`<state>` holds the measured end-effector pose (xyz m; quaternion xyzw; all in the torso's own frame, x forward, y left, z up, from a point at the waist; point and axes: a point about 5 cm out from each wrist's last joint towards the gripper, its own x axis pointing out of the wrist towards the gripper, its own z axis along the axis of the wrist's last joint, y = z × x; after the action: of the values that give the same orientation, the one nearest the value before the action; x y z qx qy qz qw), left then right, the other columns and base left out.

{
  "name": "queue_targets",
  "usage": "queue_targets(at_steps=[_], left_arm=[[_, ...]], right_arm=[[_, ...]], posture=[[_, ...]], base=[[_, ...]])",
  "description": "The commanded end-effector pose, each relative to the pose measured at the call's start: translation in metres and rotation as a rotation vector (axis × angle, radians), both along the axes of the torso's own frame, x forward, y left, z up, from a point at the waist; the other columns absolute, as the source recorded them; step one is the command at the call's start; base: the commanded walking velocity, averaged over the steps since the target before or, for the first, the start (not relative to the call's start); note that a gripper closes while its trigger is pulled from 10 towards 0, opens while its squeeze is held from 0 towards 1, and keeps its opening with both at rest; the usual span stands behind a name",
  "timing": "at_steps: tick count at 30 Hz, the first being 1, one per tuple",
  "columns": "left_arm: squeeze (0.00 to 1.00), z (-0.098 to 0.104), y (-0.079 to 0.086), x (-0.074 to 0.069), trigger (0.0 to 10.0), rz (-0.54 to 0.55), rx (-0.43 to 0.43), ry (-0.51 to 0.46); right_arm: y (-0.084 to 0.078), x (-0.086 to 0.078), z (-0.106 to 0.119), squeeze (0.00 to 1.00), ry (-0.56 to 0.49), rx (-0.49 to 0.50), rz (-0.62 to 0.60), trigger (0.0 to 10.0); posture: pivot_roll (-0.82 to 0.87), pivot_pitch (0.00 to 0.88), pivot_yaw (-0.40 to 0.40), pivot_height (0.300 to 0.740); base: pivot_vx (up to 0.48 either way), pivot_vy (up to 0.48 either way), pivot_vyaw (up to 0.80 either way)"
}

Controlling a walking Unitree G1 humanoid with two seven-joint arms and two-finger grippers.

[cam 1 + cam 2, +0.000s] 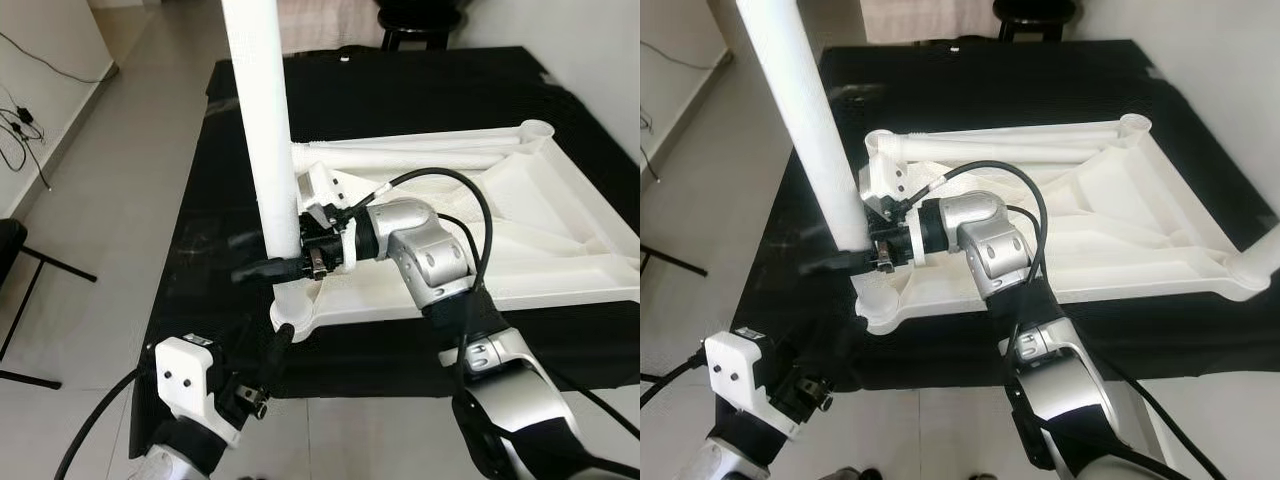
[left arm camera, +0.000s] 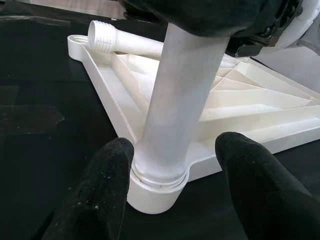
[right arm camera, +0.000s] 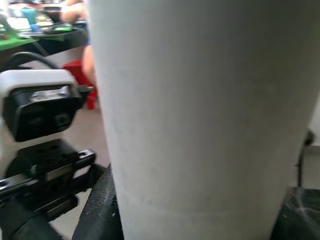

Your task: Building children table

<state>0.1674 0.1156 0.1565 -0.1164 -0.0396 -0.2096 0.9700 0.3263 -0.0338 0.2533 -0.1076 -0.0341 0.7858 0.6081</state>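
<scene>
Robot arms are putting a leg on a little white table, and the leg could tip.

Left gripper (image 1: 283,338), with its two long black fingers, is low in the left eye view, just beside the corner socket, spread open and holding nothing. Right gripper (image 1: 262,268) is closed around the tall white plastic table leg (image 1: 265,130), just above that socket in the upside-down white plastic tabletop (image 1: 560,230). If the squeeze slips or the screw part goes in crooked, I think the leg could lean and pop out. In the right eye view, one loose white leg lies on the tabletop past the right gripper, and it all rests on a black cloth (image 1: 1060,75) over pale floor tiles (image 1: 710,190). Left wrist view shows open fingers (image 2: 95,200) on both sides of the leg base. Right wrist view is very close to the leg.
</scene>
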Motion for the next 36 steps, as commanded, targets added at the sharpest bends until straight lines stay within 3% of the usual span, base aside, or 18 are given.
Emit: queue_targets(at_steps=[1, 4, 10, 11, 12, 14, 15, 17, 25, 26, 27, 28, 29, 30, 31, 33, 35, 36], left_arm=[[0.00, 0.000, 0.001, -0.003, 10.0, 0.005, 0.014, 0.010], [0.00, -0.001, 0.001, -0.003, 10.0, 0.005, 0.014, 0.011], [0.00, -0.001, 0.003, -0.002, 10.0, 0.005, 0.011, 0.013], [0.00, -0.001, 0.004, -0.002, 10.0, 0.006, 0.011, 0.013], [0.00, -0.001, 0.009, 0.000, 10.0, 0.004, 0.010, 0.014], [0.00, -0.001, 0.009, 0.000, 10.0, 0.004, 0.010, 0.014], [0.00, -0.001, 0.010, 0.000, 10.0, 0.002, 0.009, 0.014], [0.00, -0.001, 0.011, 0.002, 10.0, -0.004, 0.011, 0.014], [0.00, -0.003, 0.012, 0.010, 10.0, -0.024, 0.020, 0.016], [0.00, -0.003, 0.012, 0.011, 10.0, -0.013, 0.021, 0.014], [0.00, -0.003, 0.012, 0.011, 10.0, -0.013, 0.021, 0.014], [0.00, -0.003, 0.013, 0.011, 10.0, 0.001, 0.021, 0.013], [0.00, -0.003, 0.013, 0.011, 10.0, 0.001, 0.021, 0.013], [0.00, -0.003, 0.014, 0.011, 10.0, 0.012, 0.022, 0.011], [0.00, -0.003, 0.014, 0.011, 10.0, 0.012, 0.022, 0.011], [0.00, -0.003, 0.015, 0.010, 10.0, 0.023, 0.024, 0.010], [0.00, -0.003, 0.015, 0.009, 10.0, 0.020, 0.023, 0.010], [0.00, -0.003, 0.014, 0.009, 10.0, 0.015, 0.022, 0.011]], right_arm=[[0.005, -0.002, -0.002, 0.00, 0.013, -0.017, 0.080, 0.0], [0.004, 0.000, -0.003, 0.00, 0.016, -0.017, 0.087, 0.0], [0.002, 0.000, -0.014, 0.00, 0.007, 0.041, -0.119, 0.0], [0.002, -0.002, -0.025, 0.00, 0.048, 0.067, -0.293, 0.0], [-0.010, -0.022, -0.068, 0.00, 0.083, 0.019, -0.914, 0.0], [-0.010, -0.022, -0.068, 0.00, 0.083, 0.019, -0.914, 0.0], [-0.020, -0.037, -0.078, 0.00, 0.096, -0.010, -1.078, 0.0], [-0.023, -0.043, -0.079, 0.00, 0.086, -0.008, -1.138, 0.0], [-0.012, -0.020, -0.067, 0.00, 0.060, 0.042, -1.090, 0.0], [-0.007, -0.018, -0.060, 0.00, 0.051, 0.062, -1.042, 10.0], [-0.007, -0.018, -0.060, 0.00, 0.051, 0.062, -1.042, 10.0], [-0.002, -0.018, -0.050, 0.72, 0.053, 0.120, -0.963, 10.0], [-0.002, -0.018, -0.050, 0.72, 0.053, 0.120, -0.963, 10.0], [0.005, -0.023, -0.037, 1.00, 0.077, 0.185, -0.858, 10.0], [0.005, -0.023, -0.037, 1.00, 0.077, 0.185, -0.858, 10.0], [0.012, -0.032, -0.016, 1.00, 0.078, 0.253, -0.581, 10.0], [0.010, -0.036, -0.011, 1.00, 0.019, 0.208, -0.422, 10.0], [0.008, -0.036, -0.012, 0.82, -0.027, 0.157, -0.330, 10.0]], posture=[[0.15, 0.225, 0.000, 0.740], [0.15, 0.218, 0.004, 0.740], [0.12, 0.214, 0.003, 0.740], [0.10, 0.216, 0.018, 0.740], [0.07, 0.229, 0.051, 0.740], [0.07, 0.229, 0.051, 0.740], [0.07, 0.229, 0.051, 0.740], [0.05, 0.229, 0.068, 0.740], [0.06, 0.191, 0.069, 0.740], [0.07, 0.191, 0.065, 0.740], [0.07, 0.191, 0.065, 0.740], [0.07, 0.183, 0.060, 0.740], [0.07, 0.183, 0.060, 0.740], [0.07, 0.183, 0.060, 0.740], [0.07, 0.183, 0.060, 0.740], [0.09, 0.179, 0.052, 0.740], [0.09, 0.176, 0.047, 0.740], [0.10, 0.176, 0.043, 0.740]], base=[[0.000, 0.000, 0.00], [0.000, 0.000, 0.00], [0.000, 0.000, 0.00], [0.000, 0.000, 0.00], [0.000, 0.000, 0.00], [0.000, 0.000, 0.00], [0.000, 0.000, 0.00], [0.000, 0.000, 0.00], [0.000, 0.000, 0.00], [0.000, 0.000, 0.00], [0.000, 0.000, 0.00], [0.000, 0.000, 0.00], [0.000, 0.000, 0.00], [0.000, 0.000, 0.00], [0.000, 0.000, 0.00], [0.000, 0.000, 0.00], [0.000, 0.000, 0.00], [0.000, 0.000, 0.00]])
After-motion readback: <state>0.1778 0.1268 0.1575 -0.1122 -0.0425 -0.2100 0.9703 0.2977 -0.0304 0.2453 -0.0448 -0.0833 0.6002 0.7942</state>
